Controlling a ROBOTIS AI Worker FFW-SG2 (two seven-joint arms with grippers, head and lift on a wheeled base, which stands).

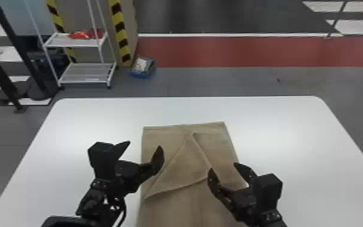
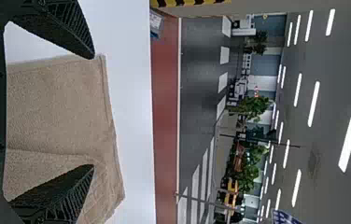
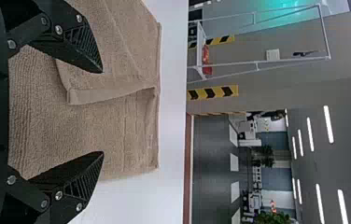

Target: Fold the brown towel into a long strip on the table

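The brown towel (image 1: 190, 199) lies lengthwise on the white table, with a triangular flap (image 1: 184, 169) folded over its upper part. Over its left edge my left gripper (image 1: 143, 149) stands open; my right gripper (image 1: 224, 170) is open above the right edge. In the left wrist view, the left gripper (image 2: 93, 112) has its fingers wide apart with the towel (image 2: 57, 107) beyond them. In the right wrist view, the right gripper (image 3: 102, 112) is also spread, and the towel (image 3: 89, 130) with its loose flap corner shows between and past the fingers.
The white table (image 1: 286, 129) extends around the towel on the left, right and far sides. Beyond its far edge stand a white wire rack (image 1: 84, 72) and a small blue bin (image 1: 143, 68) on the floor, with black posts at the left.
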